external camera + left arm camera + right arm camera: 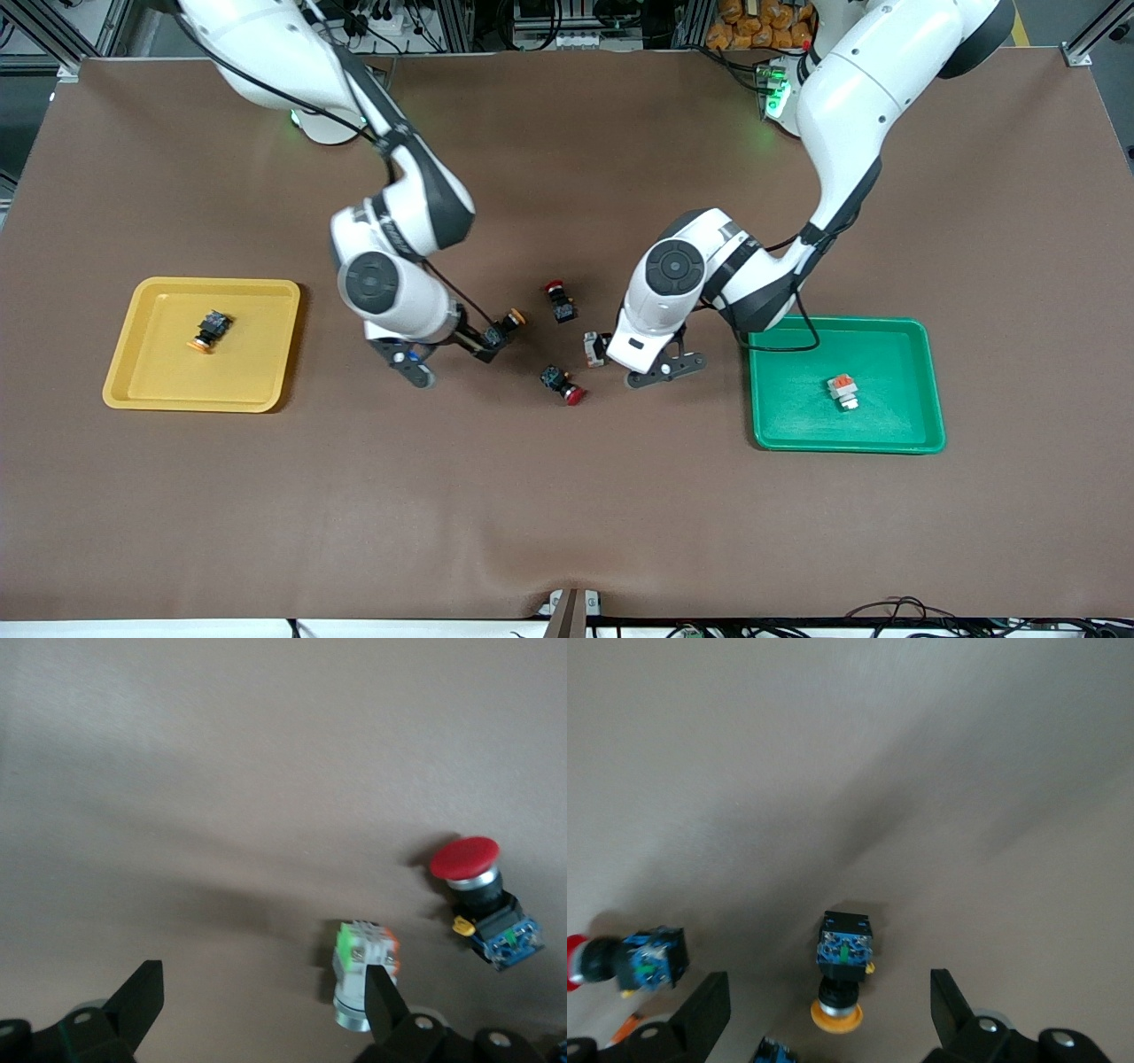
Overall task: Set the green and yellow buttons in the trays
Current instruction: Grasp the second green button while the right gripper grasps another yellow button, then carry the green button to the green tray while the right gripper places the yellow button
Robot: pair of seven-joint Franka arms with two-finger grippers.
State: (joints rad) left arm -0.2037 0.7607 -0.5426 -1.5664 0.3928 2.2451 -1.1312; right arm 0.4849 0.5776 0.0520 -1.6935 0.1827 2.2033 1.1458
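Note:
A yellow-capped button (506, 325) lies on the table below my open right gripper (490, 341); in the right wrist view the button (843, 967) shows between the fingers of that gripper (828, 1014), untouched. A white-and-orange green button (594, 348) lies below my open left gripper (611, 344); in the left wrist view this button (363, 979) is below one finger, off the middle of the gripper (261, 1010). The yellow tray (257, 354) holds one yellow button (211, 330). The green tray (788, 399) holds one green button (843, 391).
Two red-capped black switches lie between the arms, one (560, 301) farther from the front camera and one (564, 385) nearer. One red switch (483, 895) shows in the left wrist view, the same one in the right wrist view.

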